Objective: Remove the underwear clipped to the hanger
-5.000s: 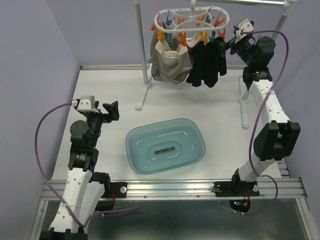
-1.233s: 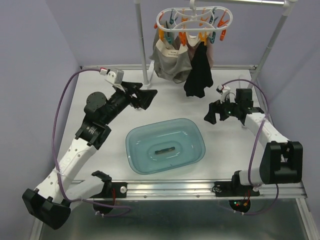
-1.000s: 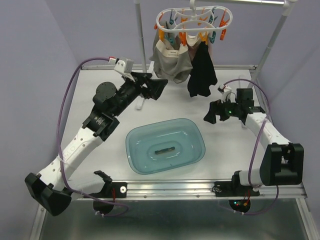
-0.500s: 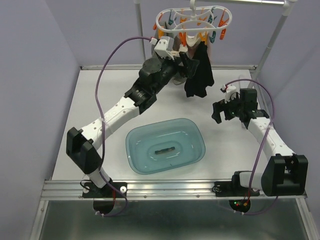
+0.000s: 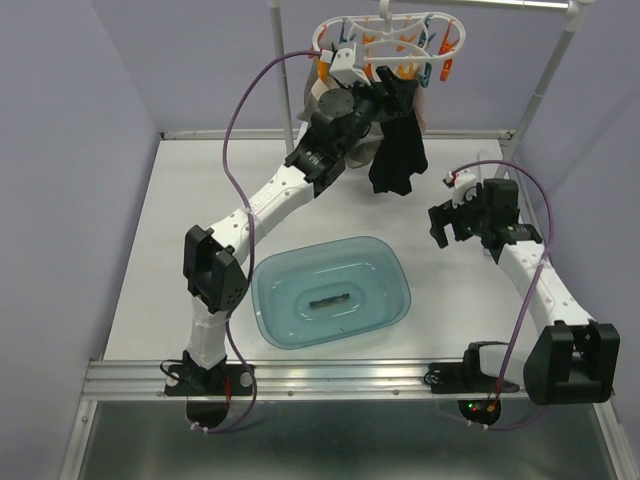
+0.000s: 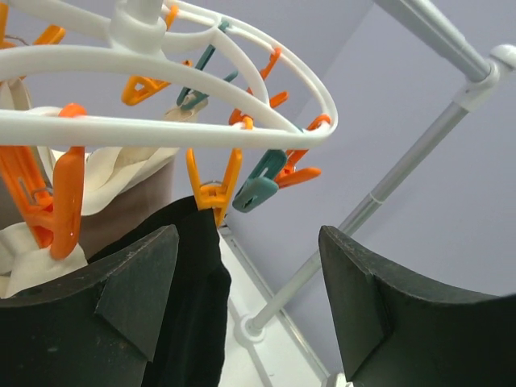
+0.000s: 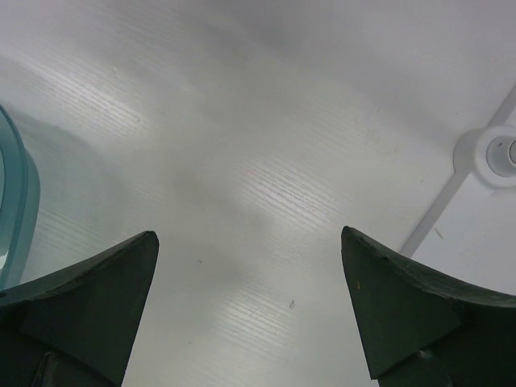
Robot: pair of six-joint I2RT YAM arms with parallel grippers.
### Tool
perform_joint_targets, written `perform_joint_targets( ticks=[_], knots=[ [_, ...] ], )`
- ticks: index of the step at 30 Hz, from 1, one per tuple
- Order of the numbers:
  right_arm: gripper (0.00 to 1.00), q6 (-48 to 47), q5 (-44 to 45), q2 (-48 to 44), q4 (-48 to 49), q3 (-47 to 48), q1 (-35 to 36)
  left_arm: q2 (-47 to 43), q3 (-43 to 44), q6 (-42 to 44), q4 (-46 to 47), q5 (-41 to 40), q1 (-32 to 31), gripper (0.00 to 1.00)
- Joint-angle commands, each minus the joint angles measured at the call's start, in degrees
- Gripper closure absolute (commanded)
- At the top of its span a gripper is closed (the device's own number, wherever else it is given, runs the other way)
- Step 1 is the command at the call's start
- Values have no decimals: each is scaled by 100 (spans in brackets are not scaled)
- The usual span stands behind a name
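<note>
Holds the left tool (image 5: 386, 98) high under the hanger (image 5: 440, 27), spread wide and gripping nothing. Frames, in the left wrist view, the black underwear (image 6: 189, 274) pinned by an orange clip (image 6: 214, 189) to the white ring. Puts that cloth just beside the finger (image 6: 121, 298) at the picture's left; cannot tell whether touching. Shows a beige-taupe piece (image 6: 121, 222) with a white band clipped further left. Hangs both from the rack (image 5: 545, 80), above the far end of the worktop (image 5: 200, 200). Holds the right tool (image 5: 441, 224) low over the worktop, well apart from the hanger, likewise wide open and empty. Catches, in the right wrist view, bare worktop between the fingers, the basin (image 7: 12, 201) rim at the left edge and a rack foot (image 7: 492, 153) at the right. Has the basin near the middle of the worktop.
</note>
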Motion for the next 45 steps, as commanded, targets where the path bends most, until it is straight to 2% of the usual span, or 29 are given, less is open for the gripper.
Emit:
perform_joint_targets(
  ticks=[1, 8, 34, 39, 45],
  knots=[
    [0, -101, 13, -187, 251, -124, -16, 145, 569, -379, 325, -5, 114, 21],
    [0, -119, -39, -257, 251, -141, -16, 664, 1192, -565, 352, 233, 237, 28],
    [0, -145, -31, -248, 278, -168, -7, 1289, 1791, -178, 668, -30, 290, 37],
    [0, -145, -39, -257, 278, -159, -8, 1333, 1826, -143, 800, -57, 290, 44],
    [0, -154, -48, -283, 278, -159, -16, 1429, 2002, -134, 870, -75, 290, 48]
  ],
)
